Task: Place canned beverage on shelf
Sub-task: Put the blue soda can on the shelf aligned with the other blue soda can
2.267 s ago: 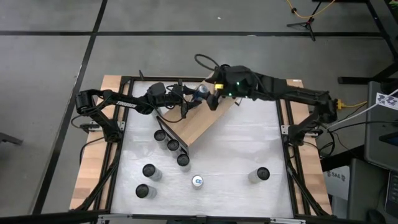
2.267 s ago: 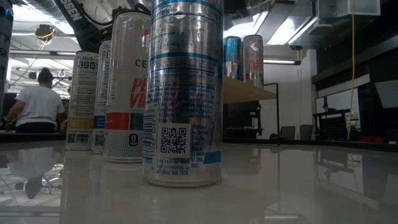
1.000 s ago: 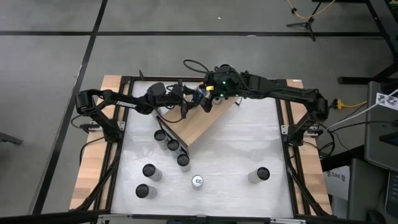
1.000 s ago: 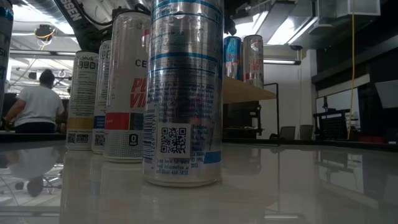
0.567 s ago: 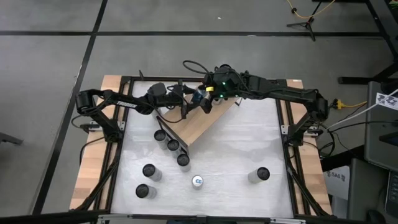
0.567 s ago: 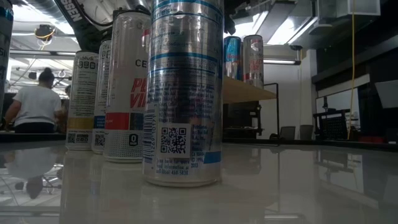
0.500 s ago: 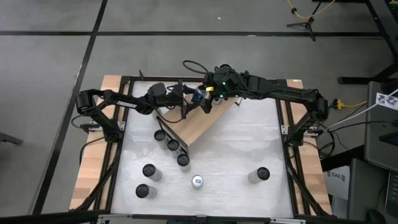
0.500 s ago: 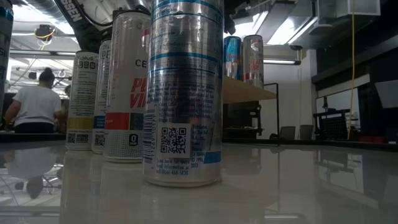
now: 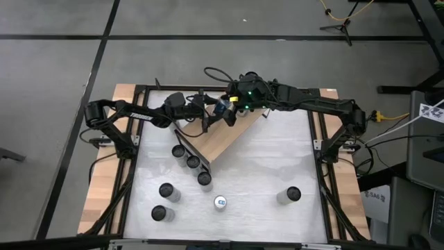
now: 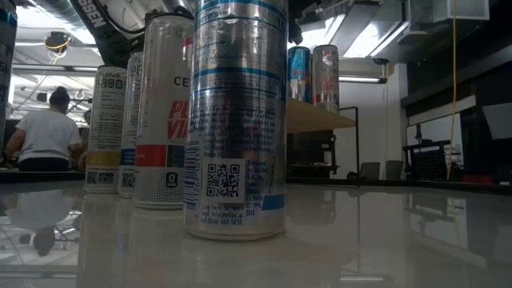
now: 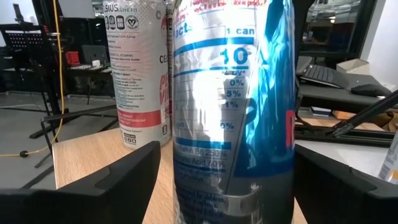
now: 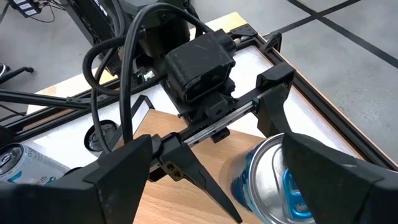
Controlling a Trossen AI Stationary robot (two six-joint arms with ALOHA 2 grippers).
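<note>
On the front of the white table, spare cans lined up beside the shelf, awaiting a turn. Farther back, on the wooden board, a blue can standing upright between the spread, released fingers of the left gripper, apparently just set down. Just beyond, the right gripper poised wide open above the can, gripping nothing.

My blue-and-silver can stands upright on the light-brown wooden shelf, which runs diagonally through the upper centre of the high view, black frame ends showing.
</note>
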